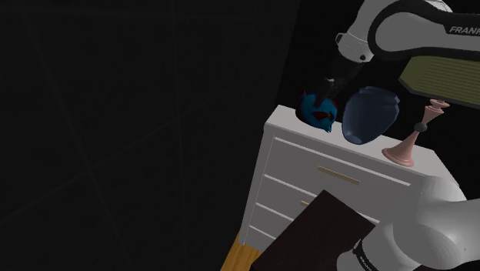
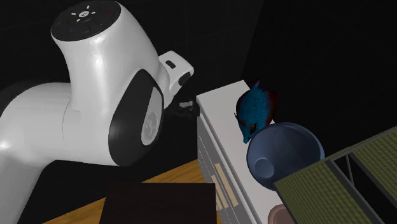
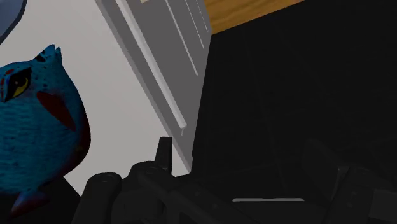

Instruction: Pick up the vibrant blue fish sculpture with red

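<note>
Second exterior view. We mark the gripper (image 2: 188,109) at centre frame, just off the white dresser's (image 2: 219,102) left edge, against the black area. We cannot tell whether its jaws are parted or closed. The blue fish sculpture (image 2: 256,107), patched with red, stands on the dresser top to the right, apart from the gripper. Its long axis runs down-frame toward the dark blue vase (image 2: 283,149) just beside it. We judge that the approach must carry rightward.

**White shells, dark joints**

The arm (image 2: 95,108) wears glossy white shells with dark grey joint discs. At the second exterior view's upper left, a dark cap (image 2: 86,19) bears white marks and a red dot. In the shoulder view, black lettering (image 1: 464,29) starts "FRAN". The gripper (image 1: 331,91) is black.
</note>
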